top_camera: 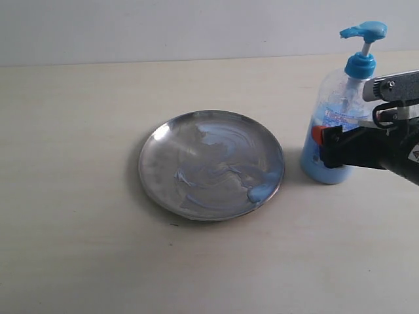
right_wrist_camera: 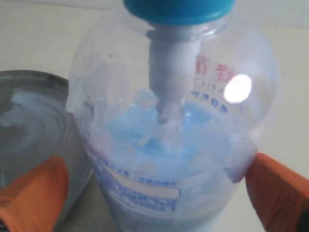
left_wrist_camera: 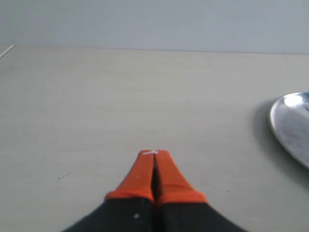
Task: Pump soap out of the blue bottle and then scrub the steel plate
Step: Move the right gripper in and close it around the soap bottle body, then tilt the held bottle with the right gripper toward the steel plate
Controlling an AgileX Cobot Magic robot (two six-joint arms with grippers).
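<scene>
Right gripper (top_camera: 321, 140): my jaws stand wide apart, one on each side of the blue bottle (top_camera: 335, 108), low on its body. In the right wrist view the orange fingers (right_wrist_camera: 34, 193) flank the bottle (right_wrist_camera: 169, 121). One pad sits at the bottle wall. The other shows a sliver of gap, so I record a straddle and no clamp.

Left gripper (left_wrist_camera: 154, 162): orange fingertips pressed together, nothing between them. It hangs high over bare counter (left_wrist_camera: 96, 106), with the plate's rim (left_wrist_camera: 289, 121) off to one side, well apart.

Counter (top_camera: 78, 248): pale, matte, faint wood grain. A plain light wall (top_camera: 196, 26) runs behind it.

Steel plate (top_camera: 169, 157): round, shallow, shiny, lying flat near the middle of the counter in the exterior view. Bluish-white smears swirl over most of its floor.

Blue bottle: upright on the counter, just beside the plate on the right of the exterior view, not touching its rim. Light blue liquid fills the lower part. The clear upper walls carry pale streaks inside. The blue collar (top_camera: 361, 65) and the pump head (top_camera: 364, 31) sit on top, the nozzle pointing toward the plate side. A blue-white printed label (right_wrist_camera: 140, 188) wraps the lower body, with red characters higher up.

Soap (top_camera: 260, 191): one thick light-blue blob lies at the plate's rim on the side nearest the bottle. Thinner pale trails run from it across the metal.
</scene>
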